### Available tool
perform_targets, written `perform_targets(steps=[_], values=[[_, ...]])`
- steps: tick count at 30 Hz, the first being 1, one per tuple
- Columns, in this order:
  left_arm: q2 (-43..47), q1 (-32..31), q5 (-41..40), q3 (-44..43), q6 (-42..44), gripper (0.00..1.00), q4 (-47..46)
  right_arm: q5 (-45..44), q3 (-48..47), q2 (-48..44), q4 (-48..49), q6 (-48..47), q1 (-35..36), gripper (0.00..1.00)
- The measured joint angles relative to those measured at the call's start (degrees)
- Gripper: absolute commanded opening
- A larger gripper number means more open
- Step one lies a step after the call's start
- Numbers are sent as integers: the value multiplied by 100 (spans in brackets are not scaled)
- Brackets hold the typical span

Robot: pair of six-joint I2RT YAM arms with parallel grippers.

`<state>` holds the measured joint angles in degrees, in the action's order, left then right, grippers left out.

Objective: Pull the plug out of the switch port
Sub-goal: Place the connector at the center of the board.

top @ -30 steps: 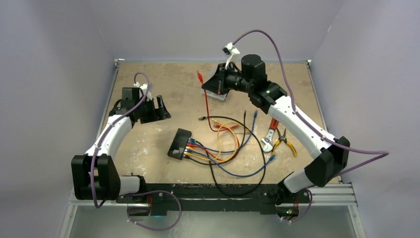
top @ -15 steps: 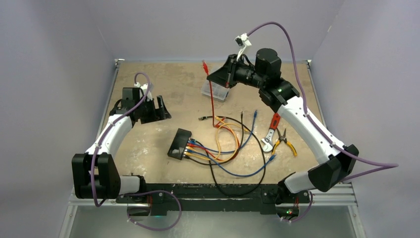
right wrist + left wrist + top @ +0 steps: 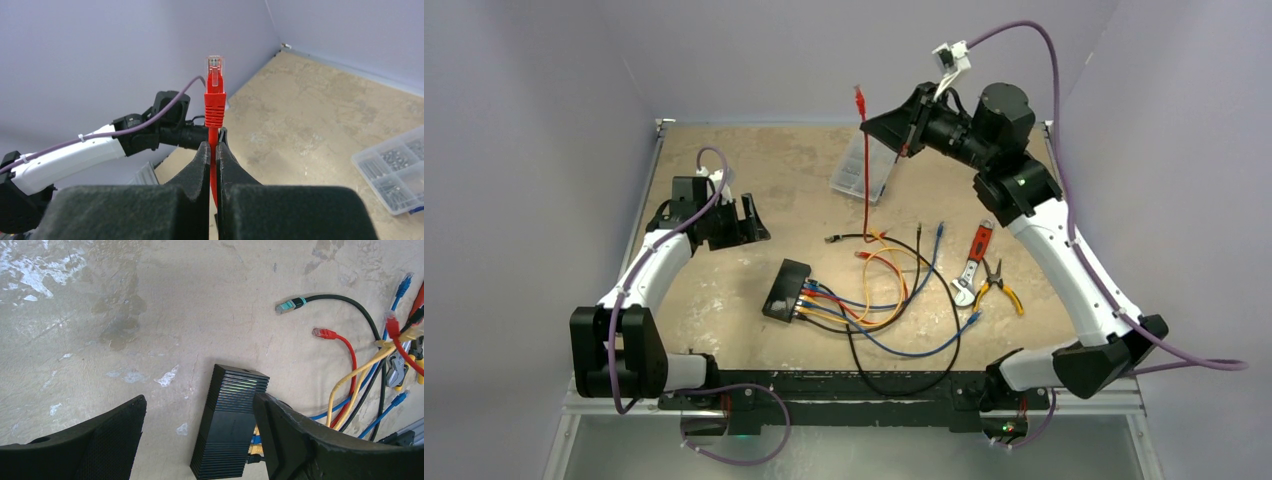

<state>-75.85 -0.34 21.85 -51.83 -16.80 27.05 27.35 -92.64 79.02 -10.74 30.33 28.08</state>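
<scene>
The right end effector [image 3: 871, 124] had climbed higher, pinching the red cable [image 3: 865, 170] below its free plug [image 3: 214, 80]. The switch [image 3: 785, 290] lay on the tabletop [image 3: 774, 170] beneath, nearer the spread left end effector [image 3: 752, 218].

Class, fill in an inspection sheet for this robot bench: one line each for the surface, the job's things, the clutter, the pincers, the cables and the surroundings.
Surface: tan board, scuffed with white patches.
Job's things: black switch lying flat on the board; red plug raised in the air, in no port.
Clutter: clear compartment case, wrench, pliers.
Pincers: left pincer open, clear of the switch; right pincer shut on the red cable just below its plug.
Cables: several coloured cables plugged into the switch; a black cable's teal plug lies loose.
Surroundings: plain lilac walls on three sides.
</scene>
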Motion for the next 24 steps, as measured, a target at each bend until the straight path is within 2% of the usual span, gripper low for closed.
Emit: perform_targets(steps=[11,24], values=[[-11,0,2,0,0,79,0,-221,-570,-247,-79,-55,-39,0],[-46,0,2,0,-2,79,2,-686,-680,-592,-105,-291,-39,0]])
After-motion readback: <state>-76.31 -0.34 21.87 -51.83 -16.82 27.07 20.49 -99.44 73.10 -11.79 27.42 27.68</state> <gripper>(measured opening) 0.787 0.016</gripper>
